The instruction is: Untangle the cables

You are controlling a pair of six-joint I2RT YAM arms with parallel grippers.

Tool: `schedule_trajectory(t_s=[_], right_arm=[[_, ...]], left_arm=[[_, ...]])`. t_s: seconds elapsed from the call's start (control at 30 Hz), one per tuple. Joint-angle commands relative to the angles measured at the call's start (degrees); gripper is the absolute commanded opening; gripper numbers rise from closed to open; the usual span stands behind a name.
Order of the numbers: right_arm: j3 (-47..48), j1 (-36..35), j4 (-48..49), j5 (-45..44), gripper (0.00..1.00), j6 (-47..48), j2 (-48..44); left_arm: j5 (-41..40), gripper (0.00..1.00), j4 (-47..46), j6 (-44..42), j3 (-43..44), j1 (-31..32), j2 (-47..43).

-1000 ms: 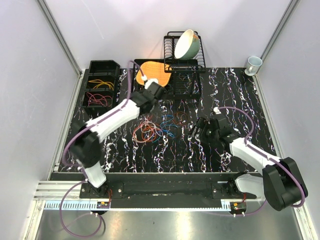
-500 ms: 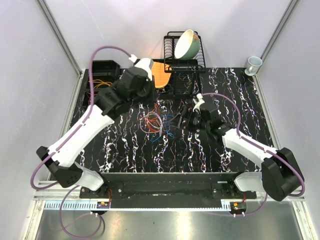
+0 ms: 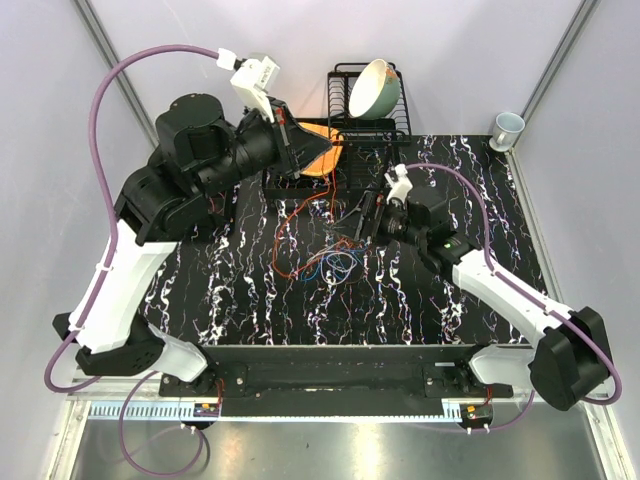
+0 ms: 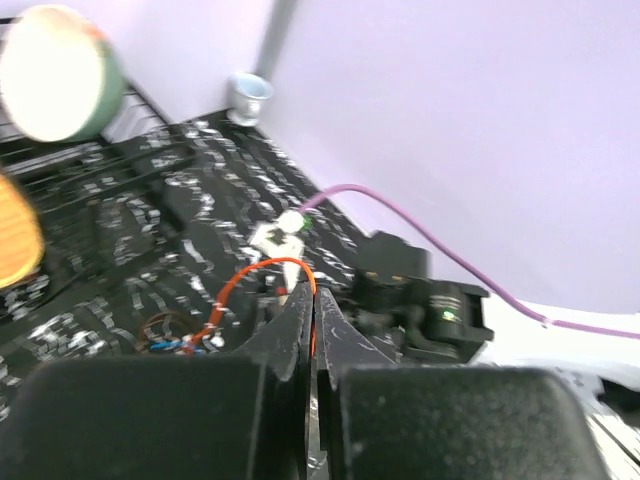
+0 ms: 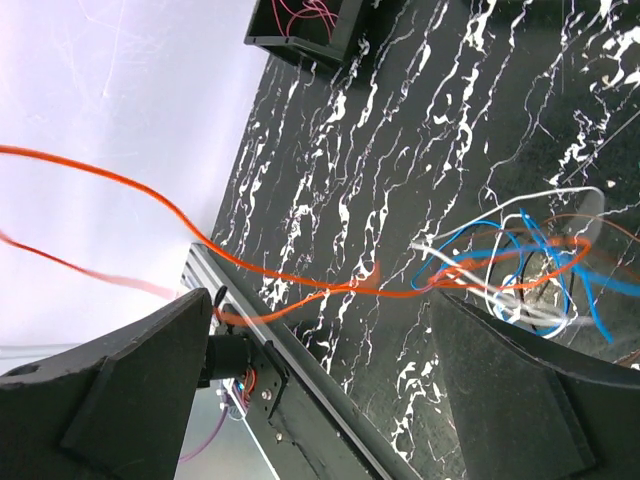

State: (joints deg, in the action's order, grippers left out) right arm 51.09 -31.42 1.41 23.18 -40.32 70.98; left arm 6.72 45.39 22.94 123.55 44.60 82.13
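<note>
Left claw (image 4: 312,300), fingers pressed together, pinching one orange cable (image 4: 262,268), held high above the far-left part of the surface (image 3: 480,290). From that pinch the orange cable slopes down toward the middle of the surface. There the rest of the cables (image 3: 332,262) lie in a loose heap of blue, red, white and orange loops.

Right claw (image 3: 362,218), fingers spread wide and holding nothing, hovers low just beside the heap on its far-right side, in front of the dish rack (image 3: 370,150). In its wrist view the orange cable crosses ahead of the open fingers, with the heap off to one side.

The right claw is much the nearer to the heap. It will probably need to pin or grip the remaining loops while the orange cable, running from far-left to centre, pulls free.
</note>
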Motion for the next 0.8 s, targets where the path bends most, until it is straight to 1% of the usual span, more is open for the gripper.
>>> schedule_trajectory(t_s=[0.0,0.2,0.23,0.33,0.37,0.43,0.47,0.53,0.63,0.77], right_arm=[[1.2,-1.0,0.2,-0.3,0.95,-0.4,1.0],[2.2,-2.1,2.2,0.5,0.95,0.4,2.2],[2.4,-2.2,3.2,1.0,0.9,0.7,2.5],[4.2,-2.6,3.5,1.6,0.86,2.6,3.7],[5.0,-2.6,3.5,0.6,0.83,3.4,4.2],[5.2,-2.7,4.7,0.4,0.79,4.0,6.4],[5.2,-2.7,5.3,0.7,0.76,4.1,7.6],[4.5,-2.7,6.9,1.3,0.75,3.4,11.3],[0.5,-3.2,10.4,0.7,0.73,0.6,15.9],[-1.7,-3.3,13.4,0.4,0.74,-1.3,21.4]], left_arm=[[7.4,0.0,-5.1,0.3,2.5,0.0,0.6],[10.5,0.0,-7.0,1.2,2.7,0.0,0.3],[11.0,0.0,-7.2,1.4,2.7,0.0,0.3],[12.2,0.0,-8.4,2.0,2.8,0.0,0.2],[12.6,0.0,-8.9,2.2,2.8,0.0,0.1],[13.8,0.0,-10.8,2.9,2.8,0.0,-0.2],[13.8,0.0,-11.3,3.1,2.9,0.0,-0.2],[13.6,0.0,-12.0,3.0,4.5,0.0,0.1],[13.5,0.0,-12.2,2.8,7.3,-0.2,0.6],[13.6,0.0,-13.3,1.5,9.9,-1.3,0.6]])
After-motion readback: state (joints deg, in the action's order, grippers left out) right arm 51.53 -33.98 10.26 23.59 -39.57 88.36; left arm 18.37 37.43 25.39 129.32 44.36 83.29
